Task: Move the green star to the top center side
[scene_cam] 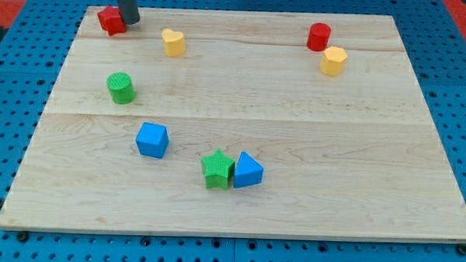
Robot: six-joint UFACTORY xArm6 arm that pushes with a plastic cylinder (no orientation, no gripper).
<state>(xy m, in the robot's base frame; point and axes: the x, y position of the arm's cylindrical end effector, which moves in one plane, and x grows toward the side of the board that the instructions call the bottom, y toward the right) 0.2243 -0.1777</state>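
Observation:
The green star (217, 169) lies low on the wooden board, a little left of centre, touching a blue triangular block (248, 170) on its right. My tip (130, 22) is at the view's top left, far from the star, right beside a red star-like block (110, 20) on its left. The rod reaches down from the view's top edge.
A yellow heart block (173, 42) sits right of my tip. A green cylinder (121, 88) and a blue cube (152, 140) lie on the left side. A red cylinder (319, 36) and a yellow hexagonal block (334, 61) sit at the top right. The board (356, 166) rests on a blue perforated table.

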